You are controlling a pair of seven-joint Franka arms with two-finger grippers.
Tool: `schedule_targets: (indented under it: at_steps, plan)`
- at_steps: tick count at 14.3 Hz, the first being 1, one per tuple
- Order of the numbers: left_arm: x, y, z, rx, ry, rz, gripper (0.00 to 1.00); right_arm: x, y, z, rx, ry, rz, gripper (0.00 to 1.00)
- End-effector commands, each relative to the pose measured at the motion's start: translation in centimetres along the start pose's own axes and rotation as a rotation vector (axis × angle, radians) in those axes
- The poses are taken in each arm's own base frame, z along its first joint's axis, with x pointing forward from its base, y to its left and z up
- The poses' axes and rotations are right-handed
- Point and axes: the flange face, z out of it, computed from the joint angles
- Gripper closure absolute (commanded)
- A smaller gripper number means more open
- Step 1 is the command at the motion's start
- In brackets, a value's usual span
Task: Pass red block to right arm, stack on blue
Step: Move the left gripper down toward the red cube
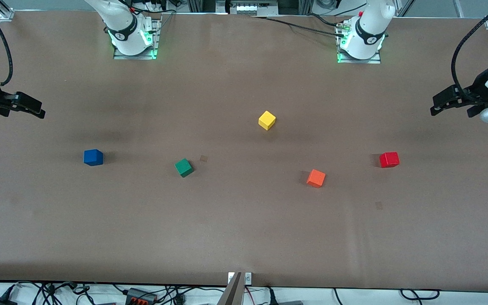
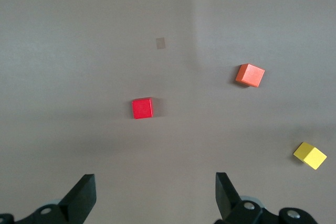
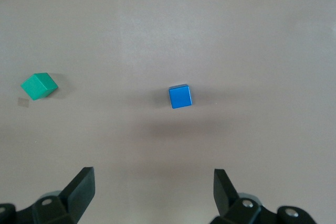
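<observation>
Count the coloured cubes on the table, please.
5: blue cube at the right arm's end, green, yellow mid-table, orange, red block at the left arm's end. None appears hidden.

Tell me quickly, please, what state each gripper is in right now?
Left gripper: open, empty, over the table near the red block.
Right gripper: open, empty.

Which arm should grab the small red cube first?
Left. The small red cube lies at the left arm's end of the brown table, in plain sight under the open left gripper. The open right gripper waits over the small dark blue cube.
</observation>
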Motion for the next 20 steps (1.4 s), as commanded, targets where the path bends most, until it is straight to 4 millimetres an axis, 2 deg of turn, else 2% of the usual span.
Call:
schedule_targets:
  at_steps: [1, 7, 10, 13, 14, 16, 19, 20]
  plan:
    - [0.2, 0.0, -0.6, 0.006, -0.002, 0.001, 0.0, -0.5, 0.2, -0.9, -0.01, 0.0, -0.015, 0.0]
    - [0.2, 0.0, -0.5, 0.004, -0.005, 0.0, 0.0, -0.9, 0.4, -0.9, -0.01, -0.02, -0.01, 0.0]
    - [0.4, 0.3, 1.1, 0.0, -0.069, 0.0, 0.0, -1.0, 0.9, -0.6, -0.009, -0.026, 0.0, 0.0]
    - [1.1, -0.1, 2.0, -0.014, -0.076, -0.005, 0.0, -1.0, 1.0, -0.7, -0.009, -0.025, 0.003, 0.0]
    - [1.4, -0.4, 1.6, -0.009, -0.069, -0.008, 0.0, -1.1, 1.0, -0.7, -0.009, -0.026, 0.002, 0.0]
    - [2.6, -0.3, 3.0, 0.001, -0.089, -0.008, 0.0, -1.2, 1.2, -0.4, -0.009, -0.03, 0.006, 0.0]
    - [4.1, -1.4, 4.7, 0.003, -0.113, -0.013, 0.0, -1.6, 1.2, -0.6, -0.009, -0.019, 0.006, 0.0]
    - [4.5, -1.5, 6.3, 0.002, -0.14, -0.013, 0.0, -1.8, 1.1, -0.9, -0.009, -0.016, 0.005, 0.0]
